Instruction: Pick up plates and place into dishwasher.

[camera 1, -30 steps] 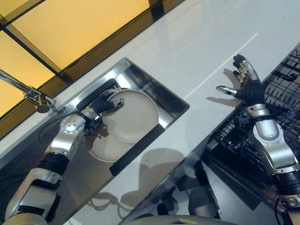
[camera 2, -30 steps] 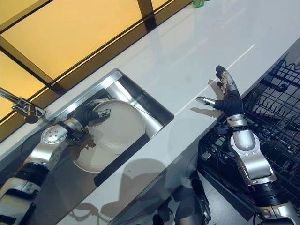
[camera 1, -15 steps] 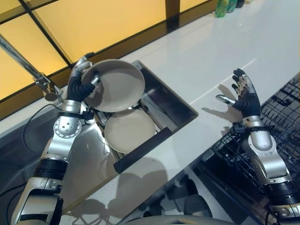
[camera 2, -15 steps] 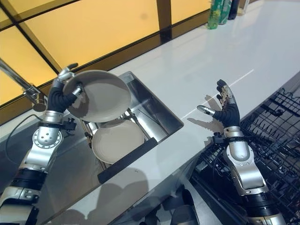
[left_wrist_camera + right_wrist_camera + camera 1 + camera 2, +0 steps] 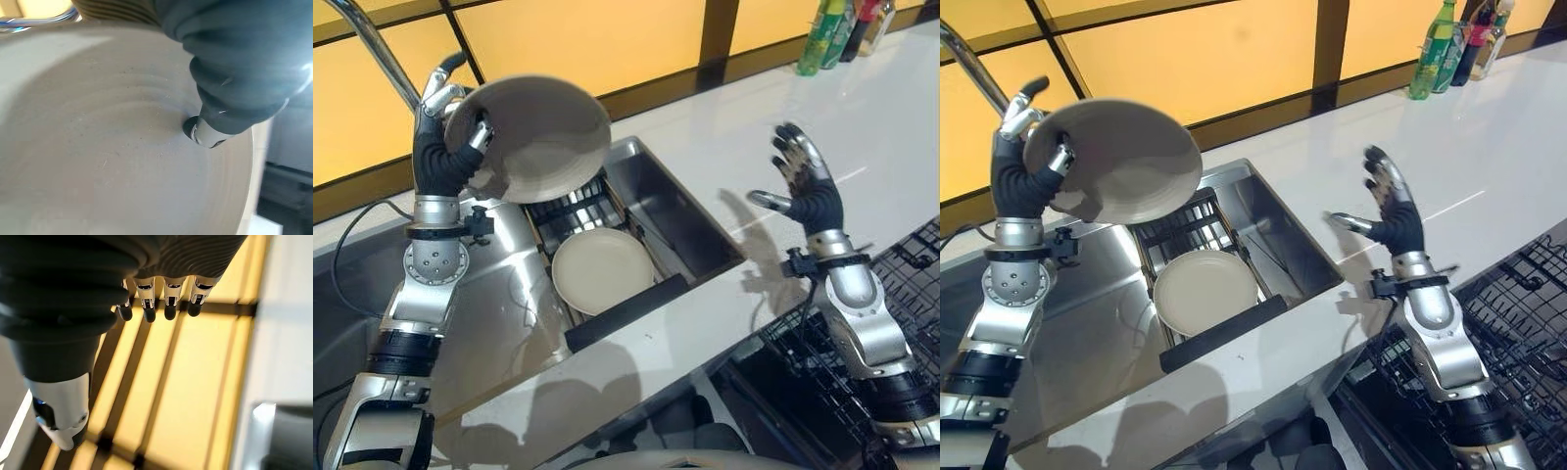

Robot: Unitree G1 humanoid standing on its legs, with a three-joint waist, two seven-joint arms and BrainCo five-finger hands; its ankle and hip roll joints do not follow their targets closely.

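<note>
The white countertop (image 5: 724,166) spans from ten to three o'clock, with the steel sink (image 5: 636,211) sunk in at its centre and the black dishwasher rack (image 5: 901,294) at four o'clock. A second plate (image 5: 603,270) lies flat in the sink. The left hand (image 5: 440,157) pinches a raised, tilted plate (image 5: 540,132) at eleven o'clock, thumb (image 5: 210,134) pressing its face. The right hand (image 5: 808,191) hovers above the counter at three o'clock, fingers spread wide, holding nothing.

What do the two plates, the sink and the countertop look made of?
Raised plate in left hand and plate in the sink: likely matte beige ceramic or stoneware, with faint concentric rings; melamine is possible. Sink: brushed stainless steel with mirror-like walls. Countertop: glossy white, stone or composite.
</note>
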